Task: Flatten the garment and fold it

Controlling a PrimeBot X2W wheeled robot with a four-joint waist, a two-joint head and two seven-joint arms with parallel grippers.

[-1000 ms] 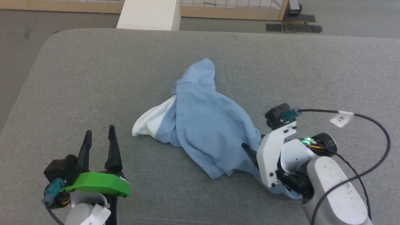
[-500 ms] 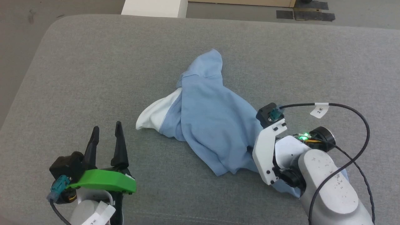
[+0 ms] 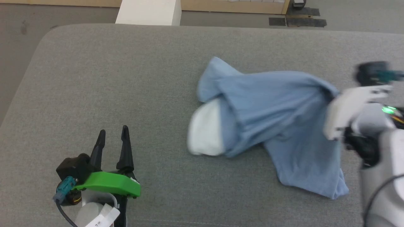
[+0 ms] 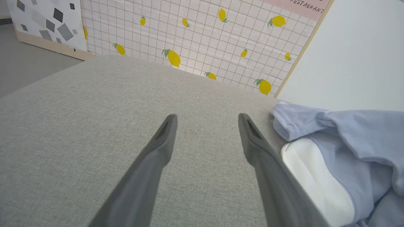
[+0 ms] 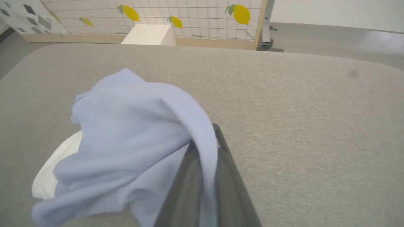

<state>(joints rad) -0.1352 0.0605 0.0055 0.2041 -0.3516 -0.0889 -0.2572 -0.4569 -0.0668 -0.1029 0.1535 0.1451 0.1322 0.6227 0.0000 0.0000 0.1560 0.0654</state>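
Our right end effector [image 5: 204,137] is pinching the shirt [image 3: 277,104] at three o'clock; our left end effector [image 3: 113,135] hangs spread at seven o'clock over the counter [image 3: 126,78].

The left pincer [image 3: 113,130] is showing two dark fingers [image 3: 125,145], with a green cover [image 3: 107,186] and teal plug [image 3: 64,184] sitting just behind it. A green light [image 3: 387,110] is glowing on the right arm's white casing [image 3: 345,105].
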